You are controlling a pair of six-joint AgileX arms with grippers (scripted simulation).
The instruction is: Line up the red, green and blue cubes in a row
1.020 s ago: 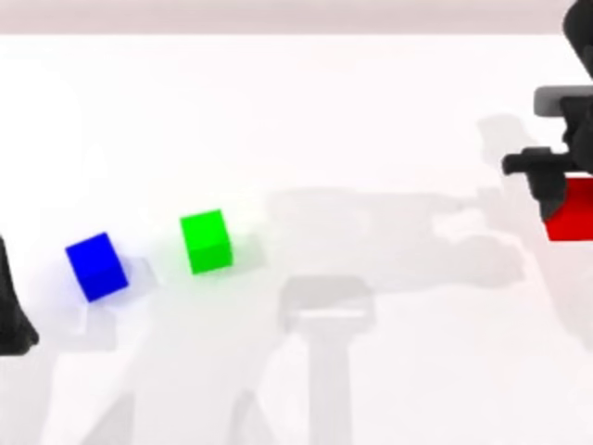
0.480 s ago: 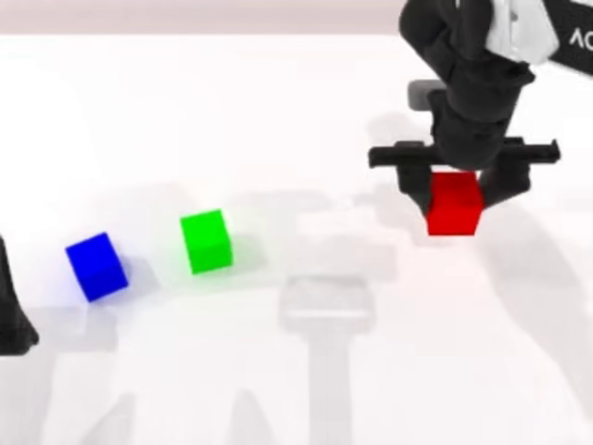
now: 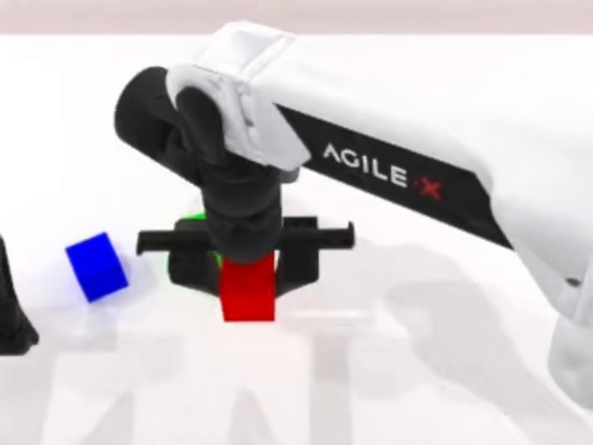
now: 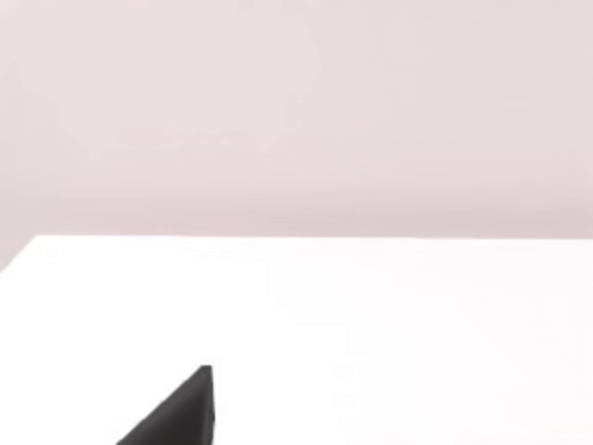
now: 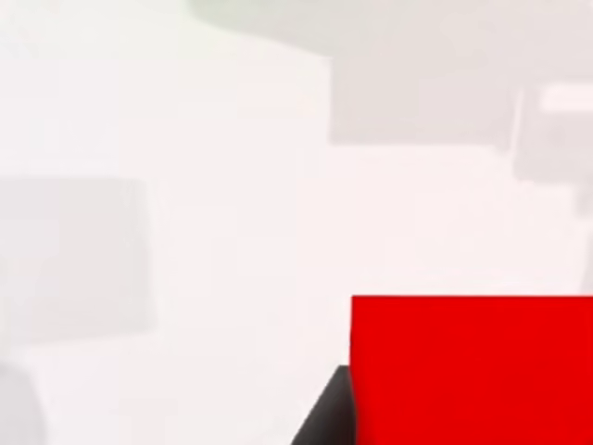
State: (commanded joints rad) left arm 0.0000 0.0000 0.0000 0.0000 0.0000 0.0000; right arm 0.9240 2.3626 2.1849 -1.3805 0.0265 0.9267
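My right arm reaches across the table from the right. Its gripper (image 3: 248,276) is shut on the red cube (image 3: 248,295), held just left of the table's middle. In the right wrist view the red cube (image 5: 473,371) fills the corner beside one dark finger (image 5: 326,417). The green cube (image 3: 192,220) is almost wholly hidden behind this gripper; only a sliver shows, close to the red cube on its left and slightly farther back. The blue cube (image 3: 95,266) lies on the table farther left, turned a little. My left arm (image 3: 11,320) stays parked at the left edge.
The right arm's white forearm (image 3: 408,185) crosses the right half of the table above its surface. The left wrist view shows only the bare table (image 4: 371,324), its far edge and a dark finger tip (image 4: 181,415).
The right gripper has carried the red cube from the right edge leftward across the table, ending beside the green cube. The blue and green cubes and the left arm have not moved.
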